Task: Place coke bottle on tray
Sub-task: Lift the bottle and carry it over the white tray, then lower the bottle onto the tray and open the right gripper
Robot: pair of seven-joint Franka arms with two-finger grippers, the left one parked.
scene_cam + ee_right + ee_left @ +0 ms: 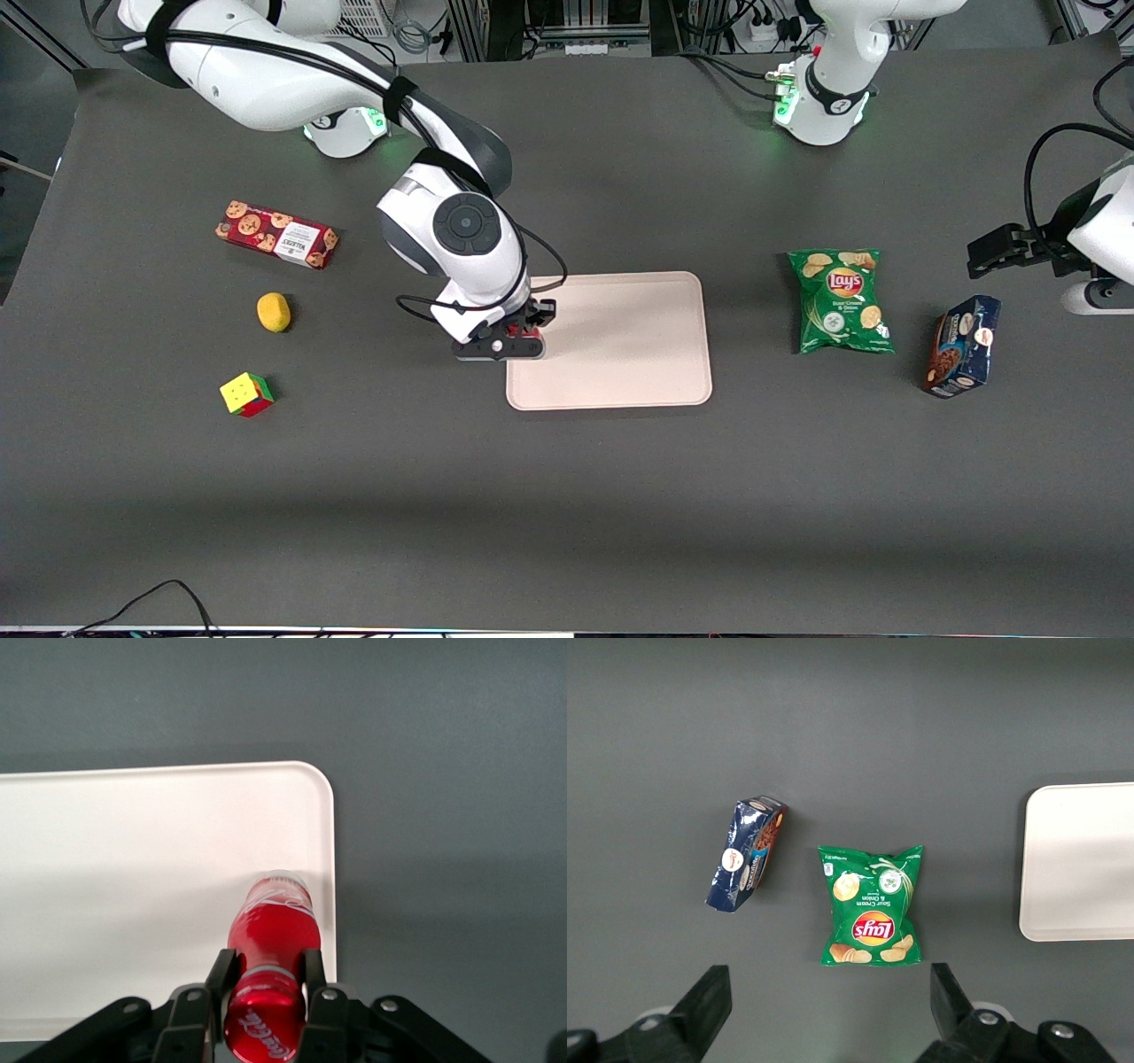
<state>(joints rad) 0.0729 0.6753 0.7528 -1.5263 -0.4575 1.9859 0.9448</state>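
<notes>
Right wrist view, coke bottle [270,943] clamped in hand [264,992], over tray [133,886] edge

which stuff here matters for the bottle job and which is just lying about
In the job: coke bottle, held by the pincer over the tray.

Lying about: cookie box, lemon, cube, chip bag, blue box.
</notes>
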